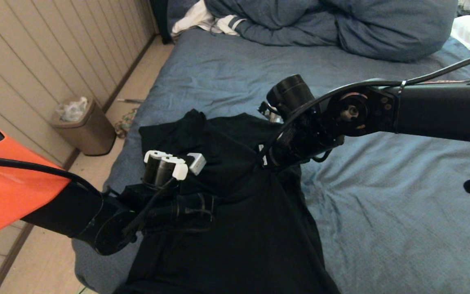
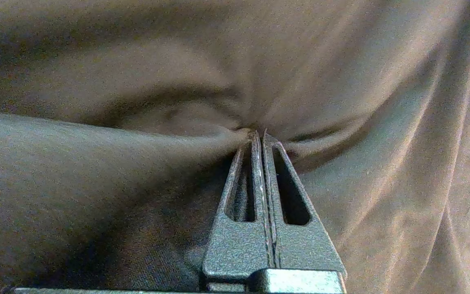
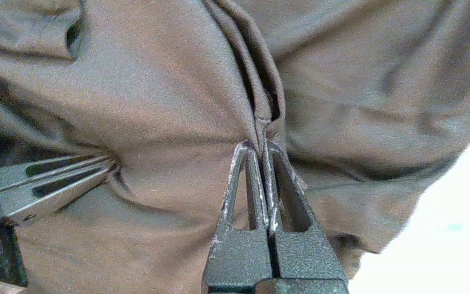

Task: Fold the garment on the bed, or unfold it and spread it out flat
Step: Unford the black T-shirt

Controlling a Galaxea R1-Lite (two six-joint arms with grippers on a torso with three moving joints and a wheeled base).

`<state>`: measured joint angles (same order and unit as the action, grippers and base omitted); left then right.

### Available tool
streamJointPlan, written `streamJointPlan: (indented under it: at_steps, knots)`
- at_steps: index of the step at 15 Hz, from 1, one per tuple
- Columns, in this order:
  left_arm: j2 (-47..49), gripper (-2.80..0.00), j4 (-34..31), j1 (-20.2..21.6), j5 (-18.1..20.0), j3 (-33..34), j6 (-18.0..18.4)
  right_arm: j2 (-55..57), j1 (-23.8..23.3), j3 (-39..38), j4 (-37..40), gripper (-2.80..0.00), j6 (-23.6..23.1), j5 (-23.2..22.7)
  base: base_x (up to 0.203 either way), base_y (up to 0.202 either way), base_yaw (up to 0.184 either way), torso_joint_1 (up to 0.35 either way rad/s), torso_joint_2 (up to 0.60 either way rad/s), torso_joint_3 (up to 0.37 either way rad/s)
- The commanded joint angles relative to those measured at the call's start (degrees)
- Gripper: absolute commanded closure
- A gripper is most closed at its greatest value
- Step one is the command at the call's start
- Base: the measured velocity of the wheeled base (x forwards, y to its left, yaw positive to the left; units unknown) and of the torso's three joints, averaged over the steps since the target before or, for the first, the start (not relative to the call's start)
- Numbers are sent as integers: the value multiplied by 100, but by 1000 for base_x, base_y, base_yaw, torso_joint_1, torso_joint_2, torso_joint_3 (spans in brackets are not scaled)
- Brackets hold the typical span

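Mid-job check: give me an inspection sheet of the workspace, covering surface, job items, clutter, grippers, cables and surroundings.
Surface: bed, wrinkled blue sheet.
Job's things: black shirt bunched on the bed's near left part, plain side showing, no print visible.
Clutter: blue duvet and white striped clothing at the far end.
Grippers: left gripper shut on a shirt fold; right gripper shut on a shirt seam close by.
Cables: black cable along the left arm, another over the right arm.
Surroundings: bin on the floor by the panelled wall, left of the bed.
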<state>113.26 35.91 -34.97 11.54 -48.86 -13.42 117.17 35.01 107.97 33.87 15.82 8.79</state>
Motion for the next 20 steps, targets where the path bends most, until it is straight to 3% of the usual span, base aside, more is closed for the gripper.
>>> streamJointPlan:
  at_steps: [1, 4, 5, 9, 12, 17, 20]
  knots:
    - [20, 0, 21, -1, 6, -1, -11, -98, -38, -39, 14, 0, 8, 5, 0, 0, 0, 0, 0, 0]
    - [3, 0, 21, -1, -3, 17, -11, -20, -11, -46, 14, 0, 15, -26, 0, 0, 0, 0, 0, 0]
    - [-5, 0, 21, -1, -5, 26, -11, -35, 2, -109, 14, -280, 12, -35, 0, 0, 0, 0, 0, 0]
    - [46, 0, 52, 6, -70, 227, 20, -104, -64, -139, 9, -280, 8, -219, 0, 0, 0, 0, 0, 0]
    - [70, 0, 426, 72, -73, 689, 55, -116, -226, -75, 6, -280, 0, -205, 0, 0, 0, 0, 0, 0]
    - [161, 0, 1262, 740, -56, 1485, 499, -110, -314, -75, -3, -280, -9, -185, 0, 0, 0, 0, 0, 0]
    - [82, 0, 1339, 975, -31, 1608, 639, -72, -302, -52, -28, -280, 0, -197, 0, 0, 0, 0, 0, 0]
